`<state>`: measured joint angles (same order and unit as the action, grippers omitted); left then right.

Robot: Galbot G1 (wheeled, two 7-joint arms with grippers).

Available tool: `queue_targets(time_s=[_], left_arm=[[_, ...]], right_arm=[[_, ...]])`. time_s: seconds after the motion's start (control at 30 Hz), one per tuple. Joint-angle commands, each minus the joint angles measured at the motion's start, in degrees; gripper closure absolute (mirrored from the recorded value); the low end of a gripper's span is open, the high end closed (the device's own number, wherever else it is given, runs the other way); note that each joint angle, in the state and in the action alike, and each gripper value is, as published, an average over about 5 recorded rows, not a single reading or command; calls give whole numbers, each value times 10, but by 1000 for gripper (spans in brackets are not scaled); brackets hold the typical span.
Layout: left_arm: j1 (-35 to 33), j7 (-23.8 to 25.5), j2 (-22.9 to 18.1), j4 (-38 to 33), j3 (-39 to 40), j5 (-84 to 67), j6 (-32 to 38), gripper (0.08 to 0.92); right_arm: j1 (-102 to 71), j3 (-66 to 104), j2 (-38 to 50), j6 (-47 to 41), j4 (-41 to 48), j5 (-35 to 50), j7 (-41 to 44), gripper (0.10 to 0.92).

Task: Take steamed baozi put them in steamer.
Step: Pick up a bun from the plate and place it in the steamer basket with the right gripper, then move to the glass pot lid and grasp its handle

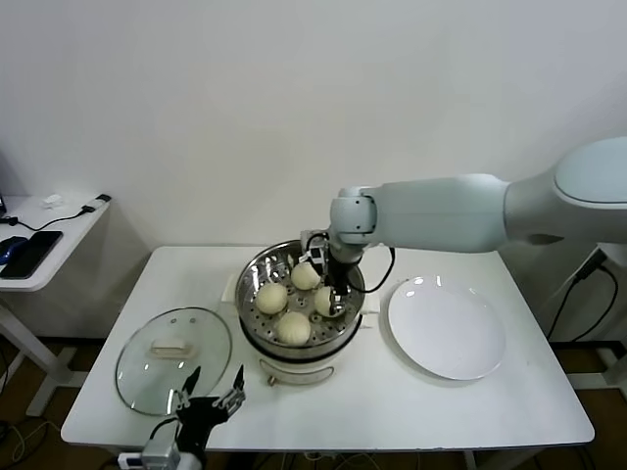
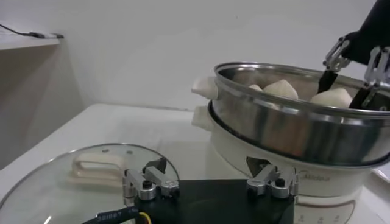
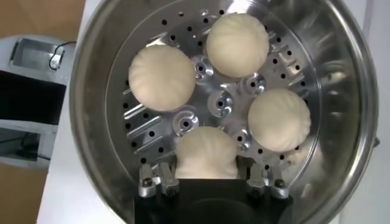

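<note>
The steel steamer (image 1: 249,284) (image 2: 292,131) (image 3: 91,79) stands mid-table on its cream base. On its perforated tray lie several cream-white baozi (image 1: 271,296) (image 3: 162,77) (image 3: 237,44) (image 3: 279,119). My right gripper (image 1: 328,299) (image 3: 206,165) reaches down inside the pot, open, and one baozi (image 3: 206,149) rests on the tray between its fingers. My left gripper (image 1: 215,378) (image 2: 208,164) hangs open and empty at the table's front edge, between the lid and the pot.
A round glass lid (image 1: 171,357) (image 2: 61,182) with a white handle lies flat left of the steamer. An empty white plate (image 1: 446,328) sits to its right. A side table (image 1: 54,230) with a phone and cables stands at far left.
</note>
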<state>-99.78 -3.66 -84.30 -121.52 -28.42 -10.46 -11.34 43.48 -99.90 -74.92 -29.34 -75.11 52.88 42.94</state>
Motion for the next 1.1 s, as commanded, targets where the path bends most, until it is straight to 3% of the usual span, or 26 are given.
queue_targets(time_s=[0.03,0.13,0.37,0.53,0.83,1.1], left_arm=[[-3,-1,0,-1,-1,2,1,177],[-4,-1,1,-4,-2,2,1,177],[0,-5,3,-8,-3,-11,5,177],[11,-5,8,-8,-11,-15,-1,177],[49,5,17,11,-34,-10,12,177],[66,-9,25,23,-45,-4,31,177]], right_arm=[[-12,6,0,10,3,-10,-1,261],[-4,13,9,26,1,-6,17,213],[25,90,79,47,-2,33,19,203],[-12,206,155,82,11,42,-87,203],[-174,441,281,130,-23,-36,-310,202],[-442,706,404,177,-103,-62,-405,203]])
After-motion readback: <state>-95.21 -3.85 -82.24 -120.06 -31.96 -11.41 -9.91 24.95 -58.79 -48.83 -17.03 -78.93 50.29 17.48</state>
